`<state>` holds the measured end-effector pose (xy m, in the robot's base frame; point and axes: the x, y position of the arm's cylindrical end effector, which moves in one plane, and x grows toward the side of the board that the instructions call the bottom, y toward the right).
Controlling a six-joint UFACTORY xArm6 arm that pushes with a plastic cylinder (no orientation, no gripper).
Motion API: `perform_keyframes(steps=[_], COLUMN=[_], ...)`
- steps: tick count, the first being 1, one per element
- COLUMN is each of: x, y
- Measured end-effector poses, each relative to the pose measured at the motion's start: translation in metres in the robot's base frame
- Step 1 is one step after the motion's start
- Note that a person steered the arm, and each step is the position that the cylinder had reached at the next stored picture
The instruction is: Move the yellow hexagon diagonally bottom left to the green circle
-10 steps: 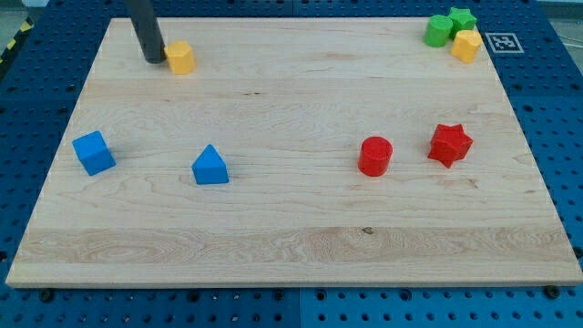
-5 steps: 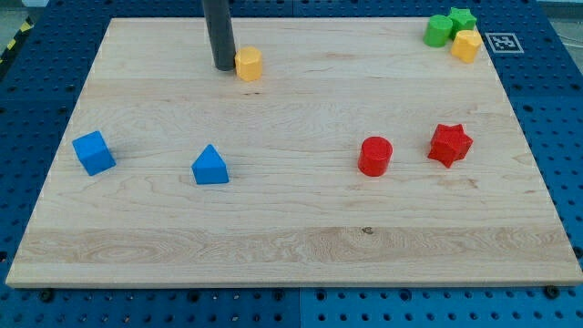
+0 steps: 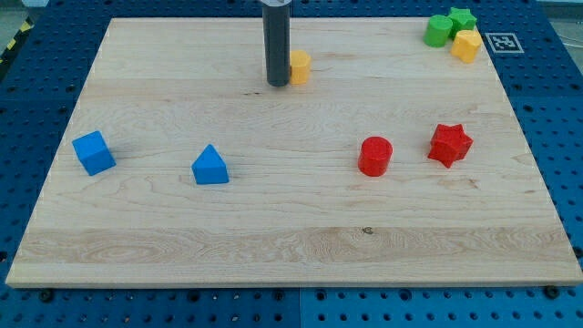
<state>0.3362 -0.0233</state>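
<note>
Camera view: my tip [image 3: 278, 84] is planted on the wooden board [image 3: 291, 237], pressed against the view's left side of the yellow hexagon [image 3: 300, 66], which is partly hidden behind the rod. No jaws are carried; the rod is a bare pusher, in contact with that block. The hexagon is seen near the view's top, about mid-width. The green circle [image 3: 437, 31] is found well apart at the view's top right, touching a green star [image 3: 462, 19] and a second yellow block [image 3: 466, 45]. The goal therefore lies to the view's right of hexagon and tip, so a rightward push is judged to be needed.
</note>
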Motion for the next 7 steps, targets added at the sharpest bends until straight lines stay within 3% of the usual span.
perform_keyframes(steps=[7], x=[-0.006], y=[0.027])
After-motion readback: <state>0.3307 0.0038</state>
